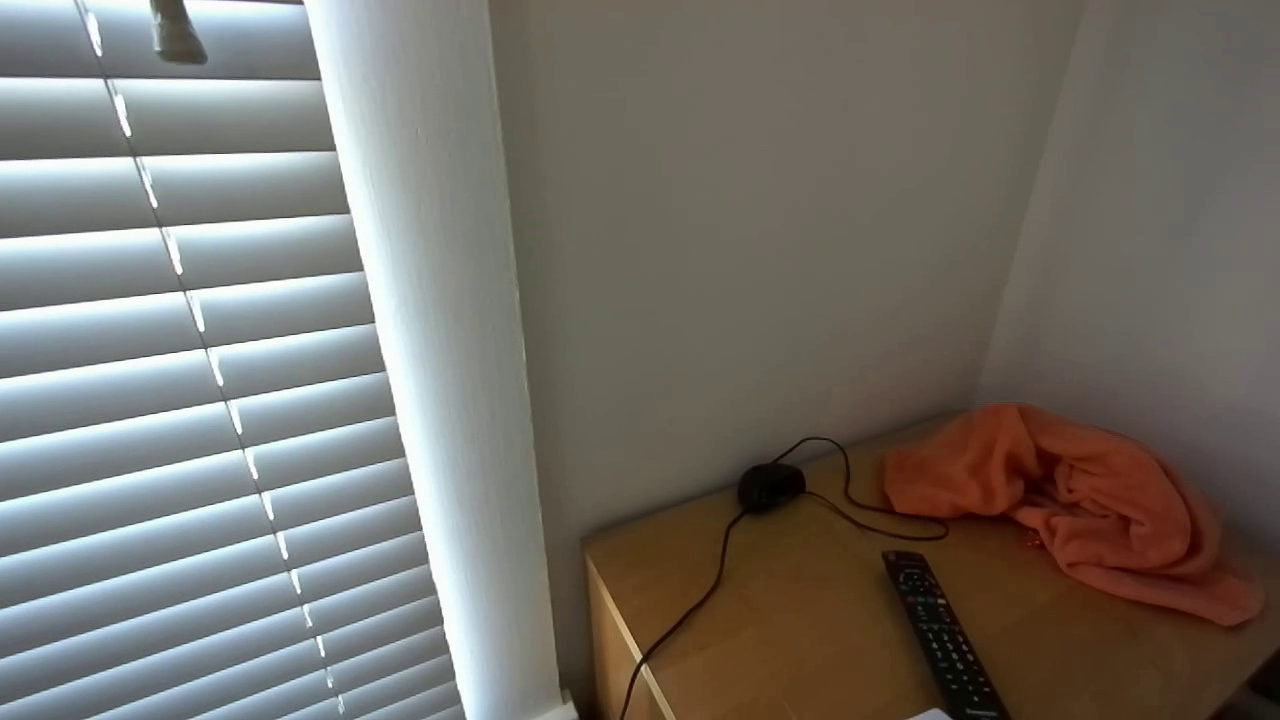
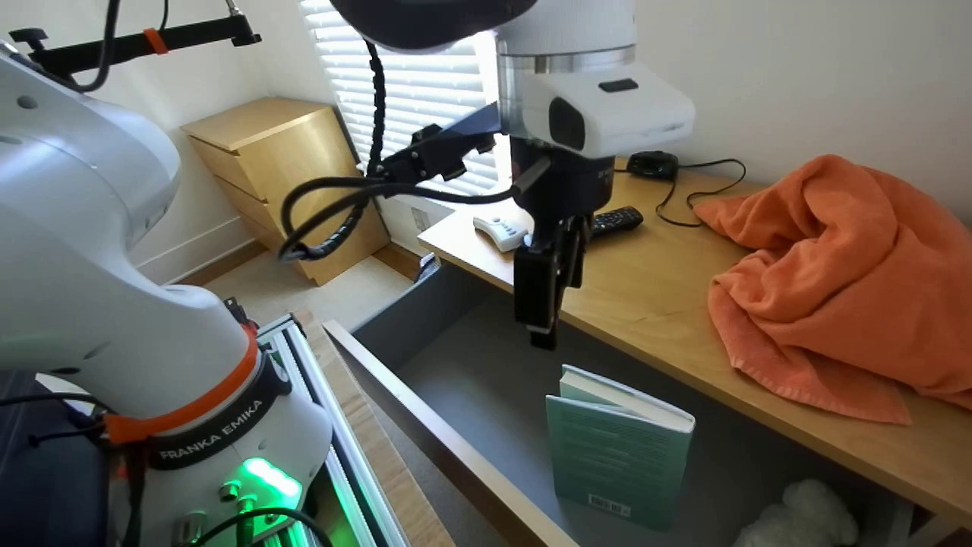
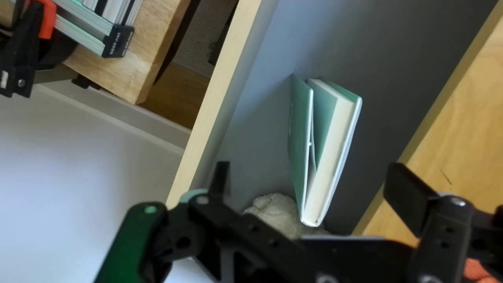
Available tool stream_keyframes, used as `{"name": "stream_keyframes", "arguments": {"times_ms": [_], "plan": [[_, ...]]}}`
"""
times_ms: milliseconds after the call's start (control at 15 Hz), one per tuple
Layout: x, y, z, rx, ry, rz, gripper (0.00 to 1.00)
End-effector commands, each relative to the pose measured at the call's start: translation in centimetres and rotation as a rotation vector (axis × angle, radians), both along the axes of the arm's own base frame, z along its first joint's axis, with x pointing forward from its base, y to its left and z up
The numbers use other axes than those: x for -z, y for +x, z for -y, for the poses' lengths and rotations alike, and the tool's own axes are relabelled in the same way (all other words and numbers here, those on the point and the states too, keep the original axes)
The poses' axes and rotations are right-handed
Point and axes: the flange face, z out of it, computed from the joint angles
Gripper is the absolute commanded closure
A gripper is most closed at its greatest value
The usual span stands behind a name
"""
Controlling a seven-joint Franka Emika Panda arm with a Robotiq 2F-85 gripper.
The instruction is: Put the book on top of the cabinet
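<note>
A green book (image 2: 616,460) stands upright in the open drawer, its front cover slightly apart from the pages. It also shows in the wrist view (image 3: 334,157). The cabinet's wooden top (image 2: 645,296) is behind and above the drawer; it also shows in an exterior view (image 1: 800,610) and in the wrist view (image 3: 467,125). My gripper (image 2: 543,334) is above the drawer, higher than the book and apart from it. In the wrist view my gripper (image 3: 308,175) has its fingers wide apart with nothing held. The book is out of view in an exterior view.
On the cabinet top are an orange towel (image 2: 850,289), a black remote (image 2: 616,220), a white controller (image 2: 501,232) and a black corded device (image 2: 653,164). The drawer (image 2: 456,448) also holds a white fluffy thing (image 2: 801,520). The drawer's front panel faces the robot base.
</note>
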Motion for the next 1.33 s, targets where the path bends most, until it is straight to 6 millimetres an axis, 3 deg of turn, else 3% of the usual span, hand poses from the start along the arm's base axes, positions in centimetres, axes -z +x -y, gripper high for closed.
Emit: {"name": "stream_keyframes", "arguments": {"times_ms": [0, 333, 667, 1267], "plan": [[3.3, -0.5, 1.6, 0.031, 0.038, -0.020, 0.00], [7.4, -0.7, 3.6, 0.045, 0.063, 0.028, 0.00], [11.1, -0.7, 3.5, 0.059, 0.120, 0.049, 0.00], [13.2, 2.2, 3.3, 0.002, 0.113, 0.062, 0.00]]}}
